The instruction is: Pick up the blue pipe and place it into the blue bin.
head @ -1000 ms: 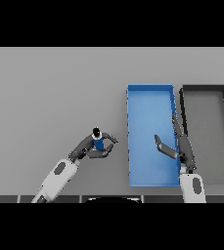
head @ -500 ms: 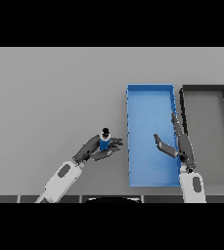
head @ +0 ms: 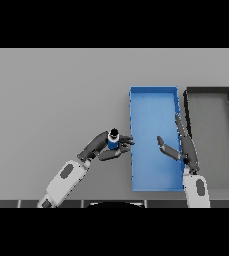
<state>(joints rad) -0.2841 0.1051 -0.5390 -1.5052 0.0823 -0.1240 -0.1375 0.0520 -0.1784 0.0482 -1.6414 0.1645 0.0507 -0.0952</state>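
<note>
Head view: short blue cylindrical pipe with dark cap (head: 113, 141), likely light, rigid, slippery, pinched mid-body in left hand (head: 104, 148) beside blue rectangular bin (head: 153, 102); right hand (head: 182, 146) relaxed, fingers straight, over bin.

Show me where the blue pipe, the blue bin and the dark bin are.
blue pipe (head: 113, 142), head view, on its blue body below the dark cap.
blue bin (head: 153, 89), head view, on its far rim.
dark bin (head: 209, 90), head view, on its far rim.
</note>
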